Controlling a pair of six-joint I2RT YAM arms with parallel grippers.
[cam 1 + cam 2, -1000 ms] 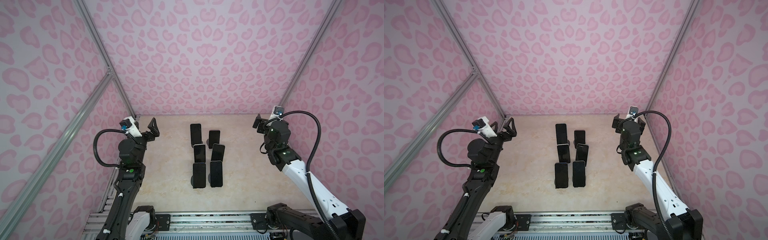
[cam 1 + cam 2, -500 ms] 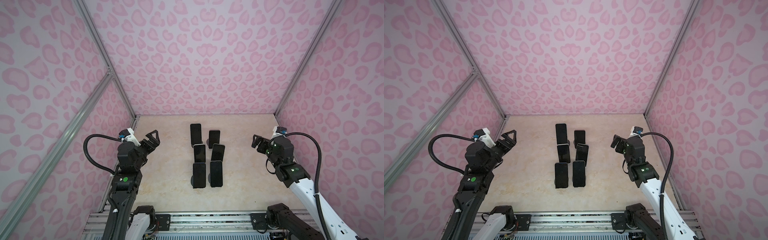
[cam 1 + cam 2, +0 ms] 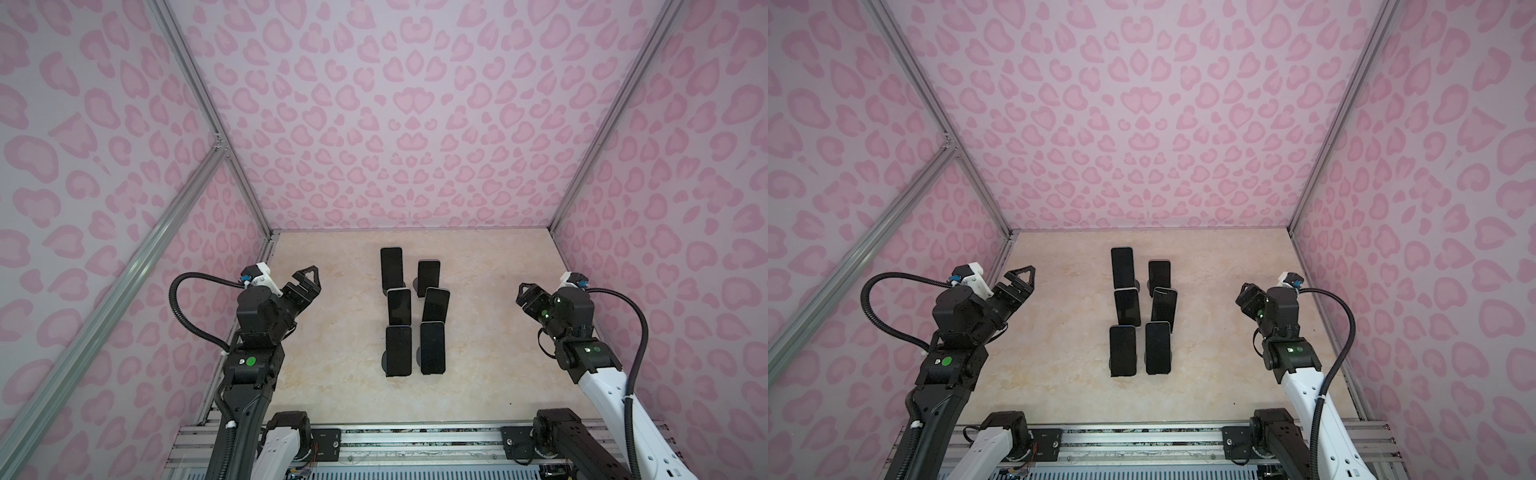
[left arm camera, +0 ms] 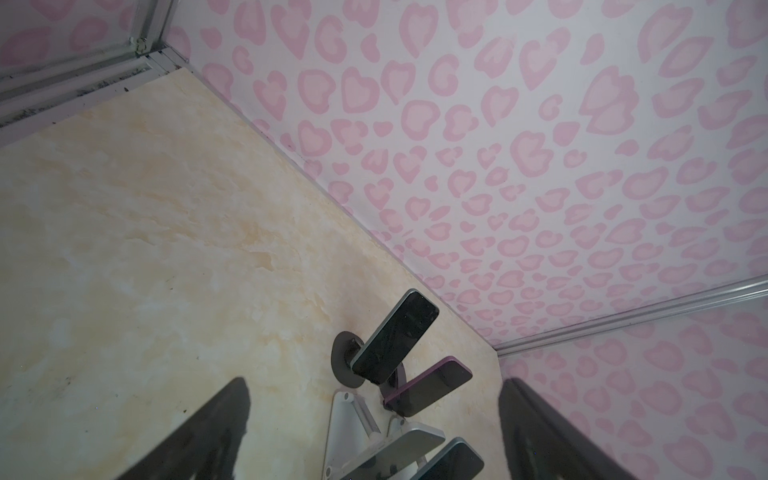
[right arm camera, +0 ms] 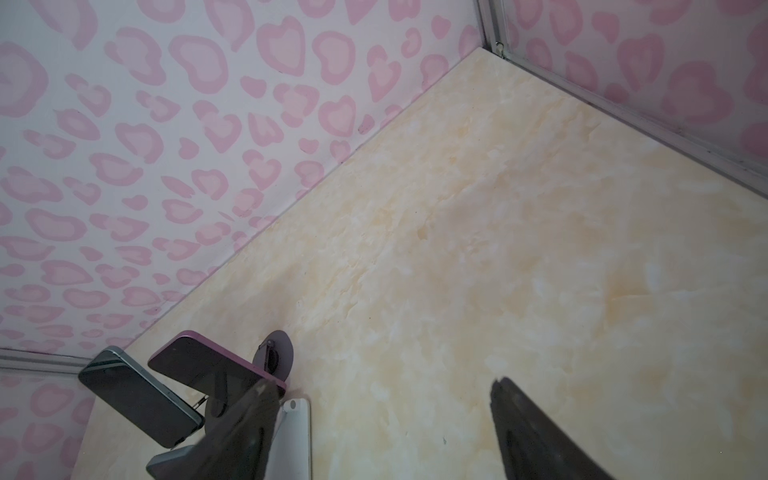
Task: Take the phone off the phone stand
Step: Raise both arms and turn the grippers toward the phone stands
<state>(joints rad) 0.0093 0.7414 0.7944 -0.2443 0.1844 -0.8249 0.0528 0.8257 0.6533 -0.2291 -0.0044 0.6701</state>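
Pink heart-print walls (image 3: 407, 124) close in a pale marbled table (image 3: 340, 386) on three sides. The left arm (image 3: 253, 365) rises from the near left edge and the right arm (image 3: 598, 374) from the near right edge, both bent inward over the table.

Between them, in the middle of the table, six dark phones (image 3: 399, 350) lean on their stands in two columns of three, screens turned toward the near edge. Both top views show every phone seated.

The left gripper (image 3: 306, 281) hangs over the table to the left of the columns, about level with the rear two rows and well apart from every phone. Its jaws stand wide apart and hold nothing. In the left wrist view phones and their stands show between its fingers (image 4: 208, 432), with bare table to the left.

The right gripper (image 3: 524, 293) hovers to the right of the columns, about level with the middle row and also well clear of them. In the right wrist view its fingers (image 5: 536, 436) are parted, with only bare table between them.

A round grey stand base (image 4: 343, 365) shows under one rear phone.
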